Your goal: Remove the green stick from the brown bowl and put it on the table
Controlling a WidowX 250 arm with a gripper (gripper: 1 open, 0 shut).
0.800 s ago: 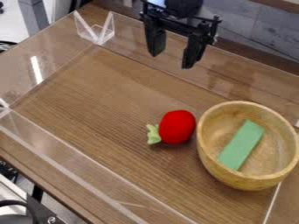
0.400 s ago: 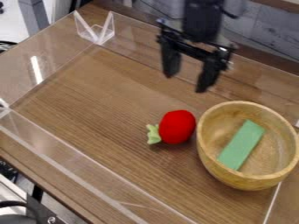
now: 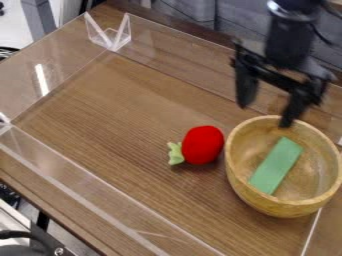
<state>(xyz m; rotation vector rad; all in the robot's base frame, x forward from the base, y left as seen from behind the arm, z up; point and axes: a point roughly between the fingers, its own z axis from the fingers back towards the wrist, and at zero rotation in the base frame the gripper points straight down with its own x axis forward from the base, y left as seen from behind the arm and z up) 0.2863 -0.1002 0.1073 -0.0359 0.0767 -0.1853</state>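
Observation:
The green stick (image 3: 278, 164) lies flat and slanted inside the brown bowl (image 3: 242, 173), which sits at the right front of the table (image 3: 120, 120). My gripper (image 3: 271, 108) hangs open above the bowl's far rim, pointing straight down, its two dark fingers (image 3: 246, 89) spread wide with nothing between them. It is above and behind the stick, not touching it.
A red strawberry toy (image 3: 201, 145) with a small green leaf lies just left of the bowl. Low clear acrylic walls (image 3: 54, 165) border the tabletop, with a folded clear corner piece (image 3: 110, 35) at the back left.
My open gripper has travelled right and toward the front, from over the table's back middle to above the bowl's far rim. The stick, bowl and strawberry have not moved.

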